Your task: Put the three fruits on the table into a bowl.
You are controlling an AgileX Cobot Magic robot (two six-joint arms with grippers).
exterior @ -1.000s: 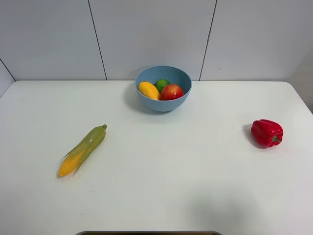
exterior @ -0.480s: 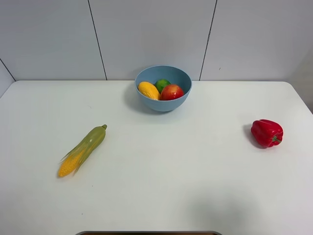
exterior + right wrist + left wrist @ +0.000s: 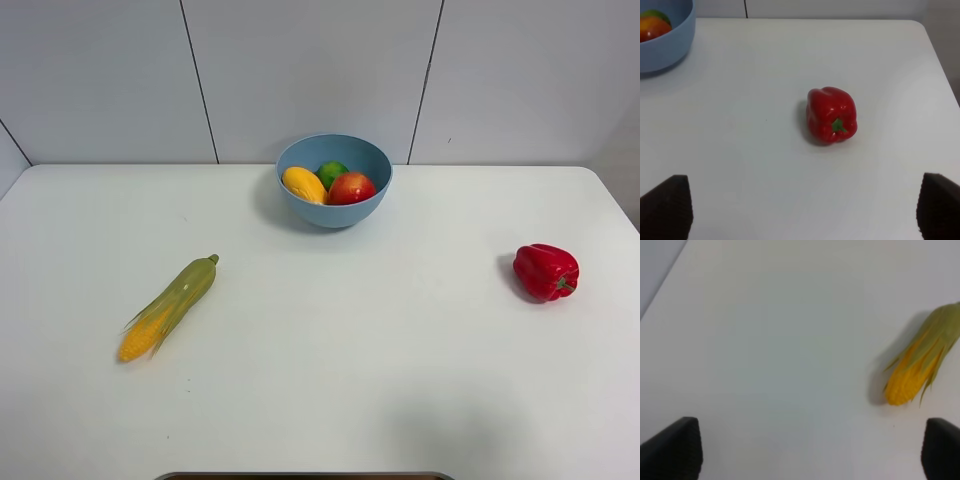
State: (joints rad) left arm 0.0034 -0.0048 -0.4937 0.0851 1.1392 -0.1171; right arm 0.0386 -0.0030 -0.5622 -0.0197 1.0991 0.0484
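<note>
The light-blue bowl (image 3: 334, 180) stands at the back middle of the white table (image 3: 330, 360). Inside it lie the yellow-orange mango (image 3: 304, 184), the green lime (image 3: 331, 172) and the red apple (image 3: 352, 188). The right wrist view catches the bowl's edge (image 3: 662, 42) with the apple (image 3: 654, 28) in it. Neither arm shows in the high view. My left gripper (image 3: 810, 450) is open, its dark fingertips (image 3: 672, 447) spread wide over bare table. My right gripper (image 3: 802, 212) is also open over the table, holding nothing.
A corn cob (image 3: 170, 306) in a green husk lies at the left of the table, also seen as the corn cob (image 3: 920, 362) from the left wrist. A red bell pepper (image 3: 545, 271) sits at the right, and the pepper (image 3: 832, 114) lies ahead of the right gripper.
</note>
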